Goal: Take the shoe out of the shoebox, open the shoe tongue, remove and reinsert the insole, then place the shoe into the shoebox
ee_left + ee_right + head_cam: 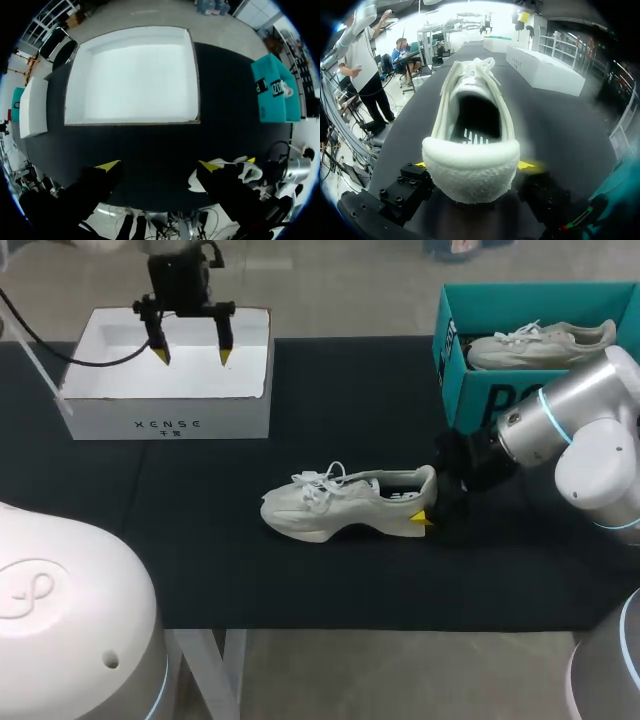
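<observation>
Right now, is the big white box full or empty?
Empty. The white box shows only its bare white floor; the shoe stands outside on the table.

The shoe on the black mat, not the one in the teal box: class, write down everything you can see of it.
The shoe is an off-white sneaker with white laces bunched over the tongue, a thick pale sole and a fuzzy padded heel collar. It stands upright on its sole on the black mat, toe towards my left, heel towards my right. Its mouth gapes, showing a dark insole with white marks. The right gripper clasps the heel, one yellow-tipped finger on each side.
</observation>
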You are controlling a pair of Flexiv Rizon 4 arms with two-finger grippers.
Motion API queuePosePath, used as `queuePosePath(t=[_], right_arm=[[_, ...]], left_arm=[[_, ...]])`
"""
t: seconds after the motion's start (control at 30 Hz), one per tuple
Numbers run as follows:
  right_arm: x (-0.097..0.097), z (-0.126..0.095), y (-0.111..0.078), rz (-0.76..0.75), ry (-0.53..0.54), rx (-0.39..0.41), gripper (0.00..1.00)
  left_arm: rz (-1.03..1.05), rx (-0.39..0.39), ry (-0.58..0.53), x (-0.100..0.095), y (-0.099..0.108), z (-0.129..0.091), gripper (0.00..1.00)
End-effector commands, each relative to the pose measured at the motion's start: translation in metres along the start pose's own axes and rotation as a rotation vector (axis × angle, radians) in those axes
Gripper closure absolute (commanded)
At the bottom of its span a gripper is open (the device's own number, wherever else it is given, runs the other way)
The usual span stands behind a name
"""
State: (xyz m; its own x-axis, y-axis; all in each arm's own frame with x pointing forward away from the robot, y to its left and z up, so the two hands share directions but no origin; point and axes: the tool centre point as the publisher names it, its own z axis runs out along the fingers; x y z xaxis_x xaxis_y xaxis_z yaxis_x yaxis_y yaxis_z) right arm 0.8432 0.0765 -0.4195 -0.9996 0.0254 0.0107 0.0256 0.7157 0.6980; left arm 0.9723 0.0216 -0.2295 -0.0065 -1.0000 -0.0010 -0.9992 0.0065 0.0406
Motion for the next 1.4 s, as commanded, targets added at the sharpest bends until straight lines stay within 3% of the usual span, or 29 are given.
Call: queuePosePath(t=[0.03, 0.13, 0.67, 0.73, 0.8, 1.1, 1.27, 1.4], right_arm=[[-0.002, 0.003, 0.0, 0.001, -0.001, 0.004, 1.0], [-0.002, 0.003, 0.0, 0.001, -0.001, 0.004, 1.0], [-0.002, 0.003, 0.0, 0.001, -0.001, 0.004, 1.0], [-0.002, 0.003, 0.0, 0.001, -0.001, 0.004, 1.0], [-0.002, 0.003, 0.0, 0.001, -0.001, 0.004, 1.0], [-0.002, 0.003, 0.0, 0.001, -0.001, 0.004, 1.0], [-0.002, 0.003, 0.0, 0.001, -0.001, 0.004, 1.0], [-0.002, 0.003, 0.0, 0.001, -0.001, 0.004, 1.0]], left_arm=[[0.018, 0.008, -0.078, 0.048, 0.01, 0.017, 0.0], [0.045, 0.017, -0.092, 0.07, 0.021, 0.025, 0.0], [0.045, 0.017, -0.092, 0.07, 0.021, 0.025, 0.0], [0.015, 0.072, -0.081, 0.086, 0.03, 0.027, 0.0], [0.016, 0.074, -0.084, 0.101, 0.039, 0.03, 0.0], [-0.028, 0.099, -0.03, 0.133, 0.079, 0.034, 0.0], [-0.011, 0.089, 0.018, 0.162, 0.096, 0.055, 0.0], [0.051, 0.073, 0.027, 0.197, 0.108, 0.076, 0.0]])
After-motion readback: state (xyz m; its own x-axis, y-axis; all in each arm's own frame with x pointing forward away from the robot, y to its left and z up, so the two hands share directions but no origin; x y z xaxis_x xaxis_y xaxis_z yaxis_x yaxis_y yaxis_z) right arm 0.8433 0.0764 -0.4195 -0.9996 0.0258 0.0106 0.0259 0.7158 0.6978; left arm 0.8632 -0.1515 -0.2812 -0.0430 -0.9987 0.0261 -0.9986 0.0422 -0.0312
